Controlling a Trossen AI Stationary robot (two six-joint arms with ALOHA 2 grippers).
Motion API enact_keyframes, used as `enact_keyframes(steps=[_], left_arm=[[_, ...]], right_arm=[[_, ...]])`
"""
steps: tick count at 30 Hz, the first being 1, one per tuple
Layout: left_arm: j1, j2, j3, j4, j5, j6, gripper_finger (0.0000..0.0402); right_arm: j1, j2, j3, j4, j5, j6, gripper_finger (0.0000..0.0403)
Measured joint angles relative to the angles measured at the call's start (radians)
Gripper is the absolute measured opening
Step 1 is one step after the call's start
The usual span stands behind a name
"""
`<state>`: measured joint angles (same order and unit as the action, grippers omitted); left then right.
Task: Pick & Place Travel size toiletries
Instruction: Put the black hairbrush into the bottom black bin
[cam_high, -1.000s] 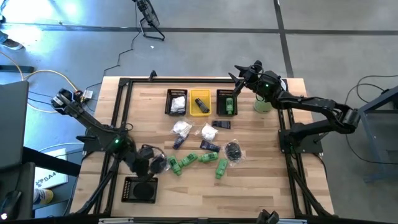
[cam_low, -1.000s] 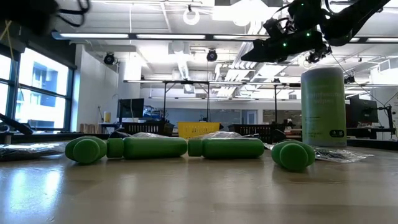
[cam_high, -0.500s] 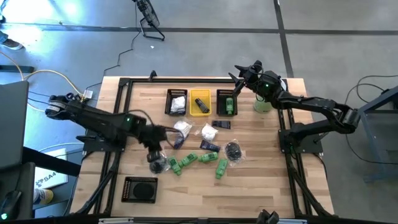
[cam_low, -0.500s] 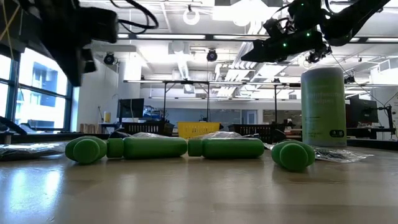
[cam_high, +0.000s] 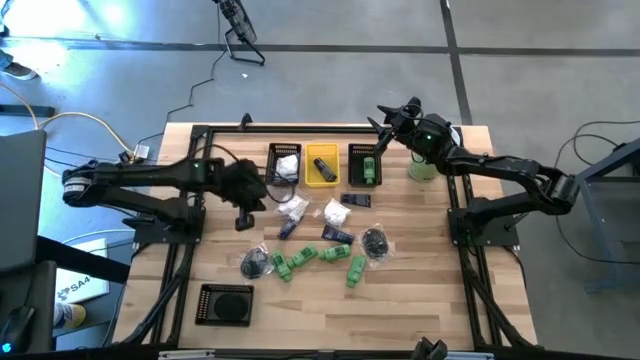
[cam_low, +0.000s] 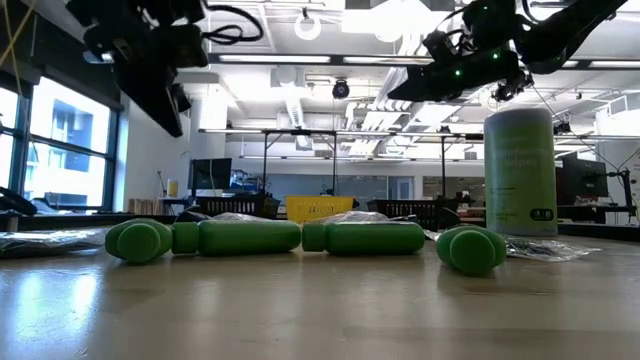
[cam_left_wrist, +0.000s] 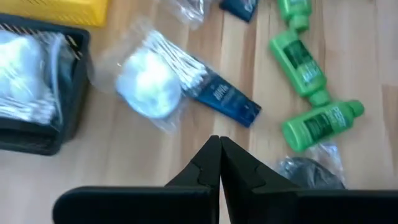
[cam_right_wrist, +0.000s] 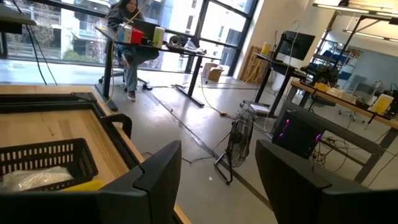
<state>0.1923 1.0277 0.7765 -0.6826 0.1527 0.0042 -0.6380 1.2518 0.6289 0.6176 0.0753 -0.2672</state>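
Your left gripper (cam_high: 247, 197) hangs above the table (cam_high: 420, 300) just left of the loose pile, its fingers (cam_left_wrist: 211, 163) pressed together with nothing between them. On the near-left of the table lies a flat black tray (cam_high: 225, 304). Just beyond it, a black round piece in clear wrap (cam_high: 255, 263) sits at the left end of the pile.

Under your left wrist you see a clear packet of cotton swabs (cam_left_wrist: 155, 78) touching a dark blue tube (cam_left_wrist: 225, 99), with three green bottles (cam_left_wrist: 301, 56) to one side. From above, the green bottles (cam_high: 300, 259) lie in a loose row near the table's middle, a further one (cam_high: 356, 270) at the right end; the blue tubes (cam_high: 336, 235) and white packets (cam_high: 335, 212) lie just beyond them, and another black round piece (cam_high: 375, 241) sits on the right of the pile.

Along the far edge stand three bins: a black one (cam_high: 284, 164) holding white packets, a yellow one (cam_high: 322, 165) with a dark item, and a black one (cam_high: 365, 165) holding a green bottle.

Your right gripper (cam_high: 384, 128) is held high above the far side, by the rightmost bin, its fingers (cam_right_wrist: 155, 173) apart and empty. A pale-green cylinder (cam_low: 520, 172) stands upright at the far right.
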Motion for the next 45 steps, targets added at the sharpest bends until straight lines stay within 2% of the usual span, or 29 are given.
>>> enact_keyframes(steps=[8, 13, 20, 27, 32, 37, 45], left_arm=[[0.12, -0.135, -0.212, 0.354, 0.09, 0.052, 0.0001], [0.136, -0.155, -0.299, 0.454, 0.109, 0.103, 0.0001], [0.136, -0.155, -0.41, 0.69, 0.122, 0.186, 0.0001], [0.136, -0.155, -0.427, 0.706, 0.124, 0.293, 0.0001], [0.136, -0.155, -0.427, 0.72, 0.162, 0.35, 0.0001], [0.136, -0.155, -0.438, 0.767, 0.212, 0.322, 0.0001], [0.135, -0.155, -0.516, 0.989, 0.173, 0.091, 0.0001]], right_arm=[[0.0, 0.0, 0.0, -0.016, 0.0, 0.0, 0.0199], [0.0, 0.0, 0.0, -0.016, 0.0, 0.0, 0.0199], [0.015, 0.0, 0.0, -0.02, -0.001, 0.027, 0.0199], [0.054, 0.0, 0.0, -0.023, -0.002, 0.088, 0.0199], [0.105, 0.0, 0.0, -0.023, -0.007, 0.082, 0.0199], [0.143, 0.0, 0.0, -0.023, -0.007, 0.08, 0.0199], [0.161, 0.0, 0.0, -0.027, -0.008, 0.08, 0.0199]])
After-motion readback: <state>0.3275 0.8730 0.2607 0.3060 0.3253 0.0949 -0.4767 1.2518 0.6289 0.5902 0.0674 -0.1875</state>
